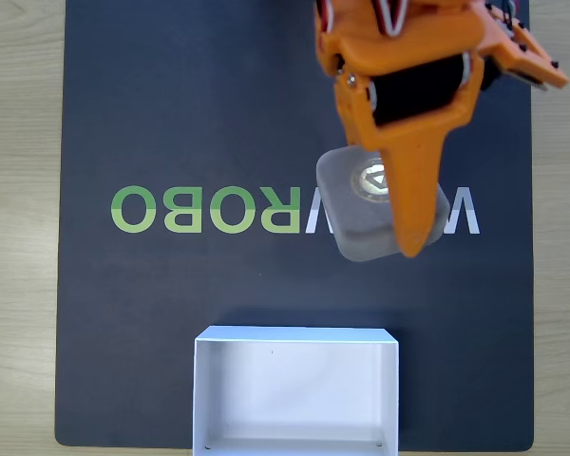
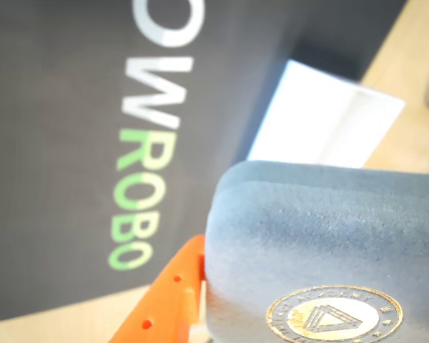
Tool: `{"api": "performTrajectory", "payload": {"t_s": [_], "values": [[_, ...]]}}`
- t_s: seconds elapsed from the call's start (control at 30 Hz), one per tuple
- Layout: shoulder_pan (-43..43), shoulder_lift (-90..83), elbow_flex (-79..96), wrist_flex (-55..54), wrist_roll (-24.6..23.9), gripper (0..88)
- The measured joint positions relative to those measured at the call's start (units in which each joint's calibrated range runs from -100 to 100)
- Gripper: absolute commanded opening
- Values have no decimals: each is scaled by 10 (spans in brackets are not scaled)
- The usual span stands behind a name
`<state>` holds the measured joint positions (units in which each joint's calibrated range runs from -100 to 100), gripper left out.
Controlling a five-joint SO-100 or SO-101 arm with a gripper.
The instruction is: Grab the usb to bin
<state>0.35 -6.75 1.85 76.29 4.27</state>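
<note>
We see the usb (image 1: 356, 214), a dark-grey rounded-square case with a round gold emblem, held in the gripper above the middle of the dark mat (image 1: 171, 114) in the fixed view, over the white part of the printed lettering (image 1: 209, 209). The emblem faces up and carries a triangle. One long orange finger (image 1: 413, 190) crosses the case from above, covering its right part, with its tip reaching past the case's lower edge in that view. In the wrist view the usb (image 2: 322, 243) looms large and close, its emblem at the bottom edge, and an orange finger (image 2: 168, 300) lies against its left side. We see only one finger in each view, but the fingers have hold of the case.

The bin (image 1: 294, 334), a shallow white open box, sits at the mat's lower edge in the fixed view, well apart from the usb and a little to its left. In the wrist view the bin (image 2: 322, 114) shows beyond the case, blurred.

The mat lies on a pale wood-grain counter (image 1: 19, 190).
</note>
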Motion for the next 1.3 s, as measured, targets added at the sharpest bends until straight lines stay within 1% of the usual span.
{"api": "performTrajectory", "payload": {"t_s": [0.13,0.23,0.6,0.77,0.9,1.1,1.3], "values": [[58,6,-55,-3,-1,122],[64,64,-108,-15,-1,122],[67,458,-444,-16,-1,120],[69,570,-554,-16,-1,121],[68,610,-590,-22,-1,115],[68,631,-592,-70,-1,115],[68,649,-595,-89,-1,120]]}}
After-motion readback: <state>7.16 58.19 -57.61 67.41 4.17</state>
